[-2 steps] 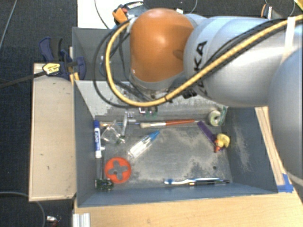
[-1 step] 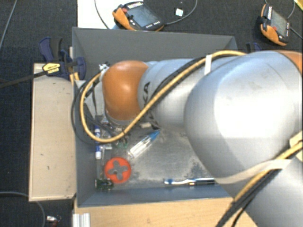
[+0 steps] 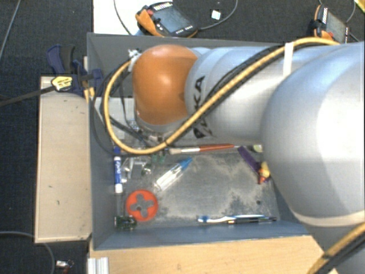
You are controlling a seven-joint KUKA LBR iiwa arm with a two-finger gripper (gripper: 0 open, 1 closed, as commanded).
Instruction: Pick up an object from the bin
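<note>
Plainly, here is how things lie:

- The arm's orange cover [image 3: 162, 84] hangs over the far-left part of the grey bin [image 3: 188, 236].
- The gripper [image 3: 138, 165] pokes out just below that cover (only bits of grey metal show), so whether it is apart or together cannot be told.
- Nearest to it, a clear syringe [image 3: 171, 176] with a blue tip lies slanted on the bin floor, and a blue-and-white marker [image 3: 118, 174] lies along the left wall.
- Nearer the front-left corner sits a red disc [image 3: 141, 204].
- A blue toothbrush [image 3: 231, 218] runs along the front wall.
- An orange pen [image 3: 202, 149] lies near the arm.
</note>
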